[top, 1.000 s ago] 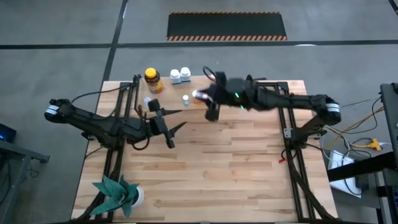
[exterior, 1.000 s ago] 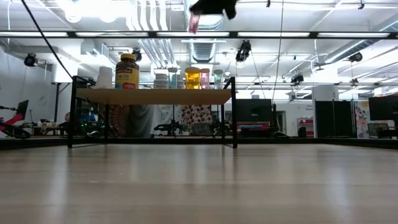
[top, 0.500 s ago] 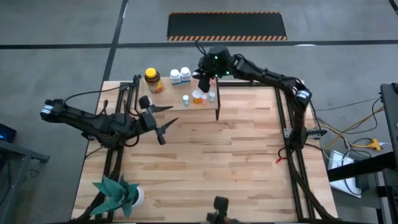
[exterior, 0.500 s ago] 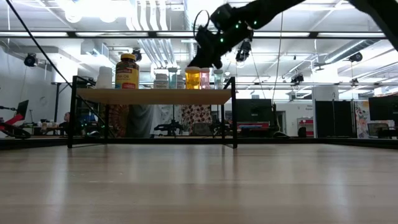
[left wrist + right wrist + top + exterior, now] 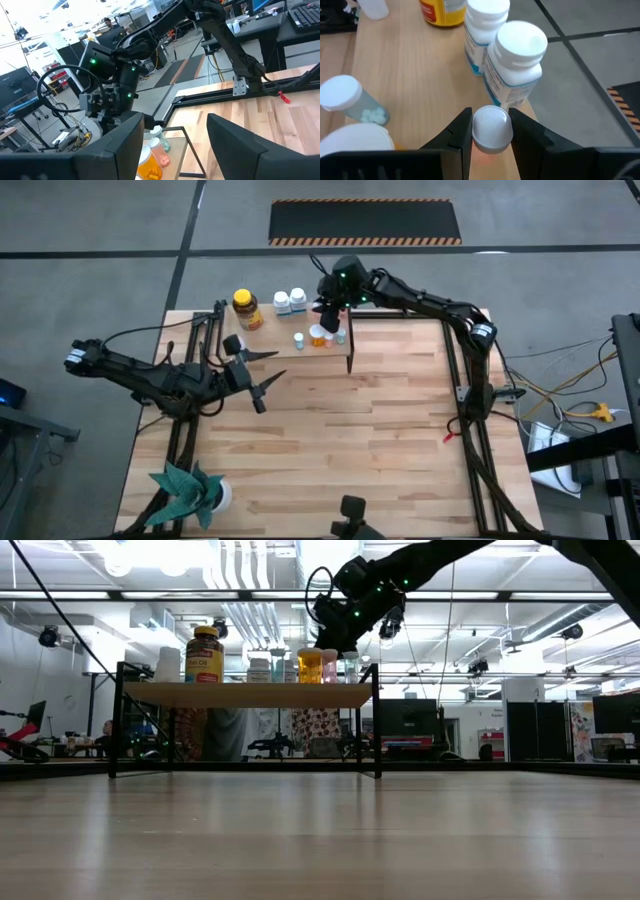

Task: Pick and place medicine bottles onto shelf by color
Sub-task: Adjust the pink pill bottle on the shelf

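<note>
The light-wood shelf (image 5: 270,340) stands at the table's far edge. On it stand an amber jar with a yellow lid (image 5: 245,308), two white bottles (image 5: 290,301), a small white-capped bottle (image 5: 298,339) and an orange bottle (image 5: 317,335). My right gripper (image 5: 328,312) is over the shelf's far right part, shut on a small pink bottle with a pale cap (image 5: 491,129), close beside the white bottles (image 5: 515,60). My left gripper (image 5: 268,380) is open and empty over the table, near the shelf's front. My right gripper pinches the pink bottle's pale cap (image 5: 491,120) between its two fingers, one on each side. The fingers come from above, pointing down at the shelf. The bottle is upright. Whether its base stands on the shelf board I cannot tell.
A green plant in a white pot (image 5: 190,492) stands at the table's near left corner. The shelf's black legs (image 5: 378,720) reach down to the table. The wide wooden tabletop (image 5: 380,440) lies in front of the shelf.
My right gripper has carried the pink bottle from over the shelf's right front toward the table's far edge, and down beside the white bottles. My left gripper has drawn back a little toward the table's left edge, still open.
</note>
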Tool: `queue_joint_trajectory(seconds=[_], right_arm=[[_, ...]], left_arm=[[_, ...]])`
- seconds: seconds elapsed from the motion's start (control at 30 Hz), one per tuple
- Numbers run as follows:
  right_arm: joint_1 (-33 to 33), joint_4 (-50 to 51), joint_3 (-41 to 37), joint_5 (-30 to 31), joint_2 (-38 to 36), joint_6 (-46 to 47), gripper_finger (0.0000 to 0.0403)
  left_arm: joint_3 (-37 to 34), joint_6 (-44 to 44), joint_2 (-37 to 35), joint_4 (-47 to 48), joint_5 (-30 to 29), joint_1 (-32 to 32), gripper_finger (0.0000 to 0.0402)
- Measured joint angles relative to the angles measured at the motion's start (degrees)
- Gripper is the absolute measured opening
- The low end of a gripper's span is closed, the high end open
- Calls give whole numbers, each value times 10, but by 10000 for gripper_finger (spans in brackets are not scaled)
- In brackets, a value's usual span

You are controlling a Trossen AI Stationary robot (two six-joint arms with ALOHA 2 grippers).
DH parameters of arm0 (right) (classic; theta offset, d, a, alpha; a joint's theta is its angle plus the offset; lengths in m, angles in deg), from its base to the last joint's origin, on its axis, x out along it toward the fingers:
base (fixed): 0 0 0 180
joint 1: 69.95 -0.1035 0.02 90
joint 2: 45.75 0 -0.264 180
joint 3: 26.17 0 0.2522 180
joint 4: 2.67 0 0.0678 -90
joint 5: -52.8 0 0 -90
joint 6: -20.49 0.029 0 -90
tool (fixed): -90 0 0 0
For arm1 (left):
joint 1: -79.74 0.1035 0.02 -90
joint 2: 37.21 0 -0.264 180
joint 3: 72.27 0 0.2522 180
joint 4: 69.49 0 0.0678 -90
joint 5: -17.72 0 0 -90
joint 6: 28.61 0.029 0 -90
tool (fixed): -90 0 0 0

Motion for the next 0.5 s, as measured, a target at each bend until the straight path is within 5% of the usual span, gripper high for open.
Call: queue_joint_trajectory(seconds=[0.5], right_arm=[[0, -19, -12, 6, 0, 2, 122]], left_arm=[[0, 12, 0, -1, 0, 0, 201]])
